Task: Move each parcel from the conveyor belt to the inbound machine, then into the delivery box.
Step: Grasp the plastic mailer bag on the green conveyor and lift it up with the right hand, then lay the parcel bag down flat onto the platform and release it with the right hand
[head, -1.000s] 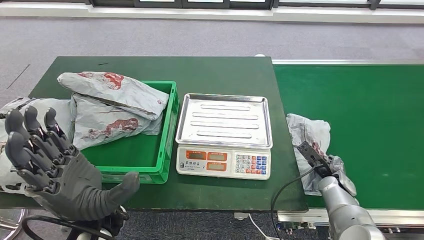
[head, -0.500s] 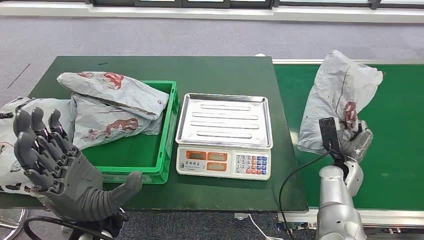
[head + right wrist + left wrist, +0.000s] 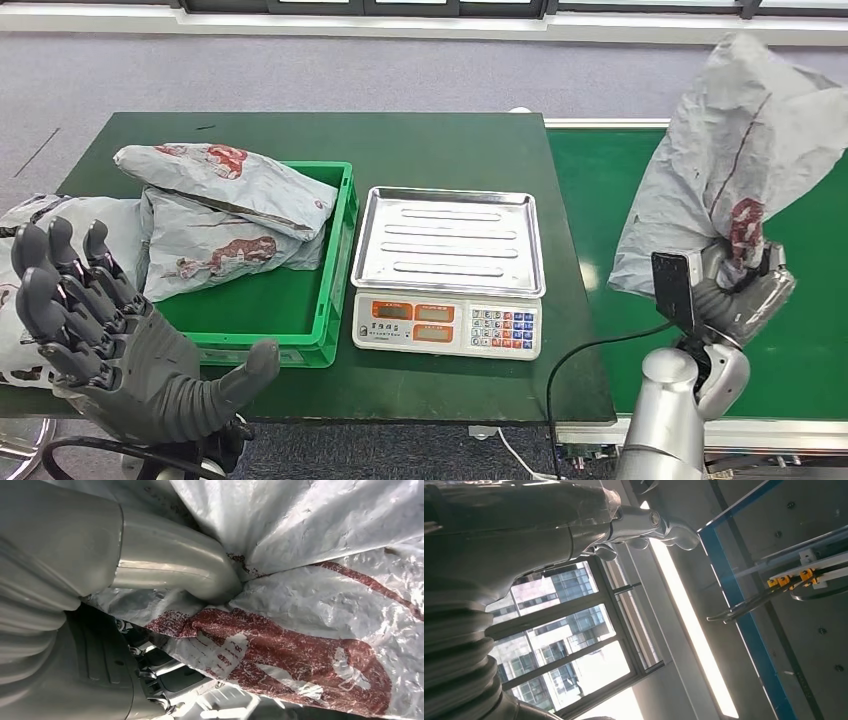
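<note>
My right hand (image 3: 745,290) grips a grey plastic parcel with red print (image 3: 725,160) and holds it up in the air above the green conveyor belt (image 3: 800,330). In the right wrist view the thumb (image 3: 170,565) presses into the crumpled parcel (image 3: 310,605). The scale with its steel tray (image 3: 450,240) stands bare between belt and crate. A green crate (image 3: 300,320) holds two more grey parcels (image 3: 225,215). My left hand (image 3: 110,335) hovers at the near left, palm up, fingers spread, holding nothing; its thumb (image 3: 644,525) shows against a ceiling.
Another grey parcel (image 3: 20,230) lies on the dark green table (image 3: 400,140) left of the crate, partly behind my left hand. A black cable (image 3: 580,370) runs down from my right wrist past the table's front edge. Grey carpet lies beyond the table.
My right hand has lifted the parcel off the belt and raised it high, moving up and to the right. My left hand has barely shifted.
</note>
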